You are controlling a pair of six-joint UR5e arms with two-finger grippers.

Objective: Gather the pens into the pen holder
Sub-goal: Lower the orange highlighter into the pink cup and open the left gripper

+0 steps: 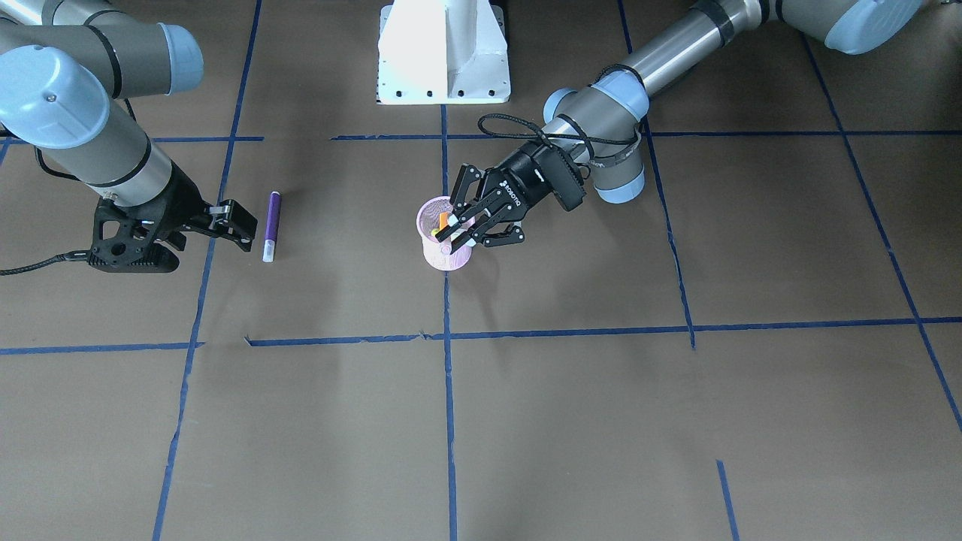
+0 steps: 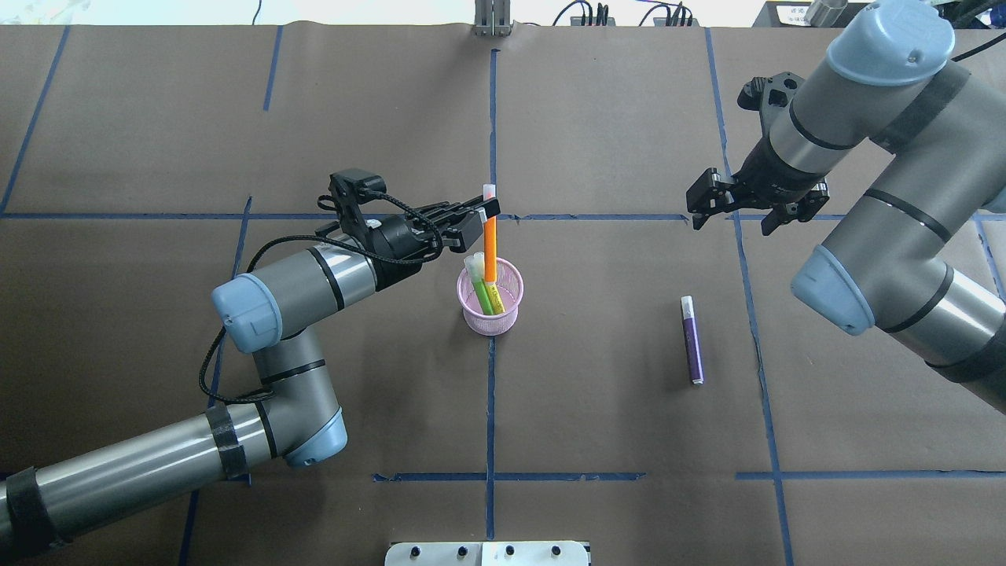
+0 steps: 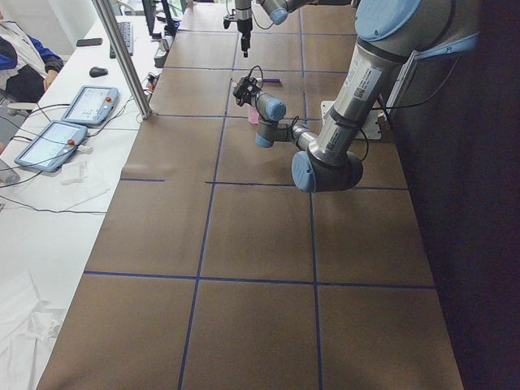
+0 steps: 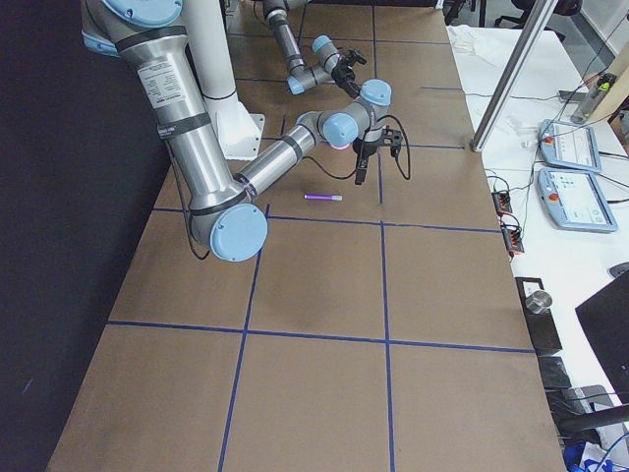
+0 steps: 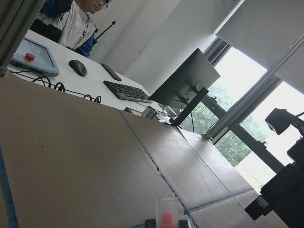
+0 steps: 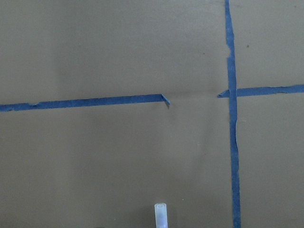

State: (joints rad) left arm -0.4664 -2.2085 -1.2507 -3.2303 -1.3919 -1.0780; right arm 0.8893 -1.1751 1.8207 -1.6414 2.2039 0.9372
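Observation:
The pink mesh pen holder (image 2: pixel 492 316) stands at the table's centre, also in the front view (image 1: pixel 448 258). A green pen (image 2: pixel 481 289) leans inside it. The orange pen (image 2: pixel 490 251) stands upright with its lower end in the holder. My left gripper (image 2: pixel 485 212) comes in level from the side and is shut on the orange pen near its pale cap; the cap shows at the bottom of the left wrist view (image 5: pixel 166 214). The purple pen (image 2: pixel 692 342) lies flat on the table. My right gripper (image 2: pixel 735 214) is open and empty, hovering just beyond the purple pen's capped end (image 6: pixel 160 216).
Blue tape lines (image 2: pixel 491 409) cross the brown table. The white robot base (image 1: pixel 443 56) stands at the table's near edge. A side desk with control tablets (image 3: pixel 81 106), a keyboard and a seated person (image 5: pixel 76 21) lies beyond the far edge.

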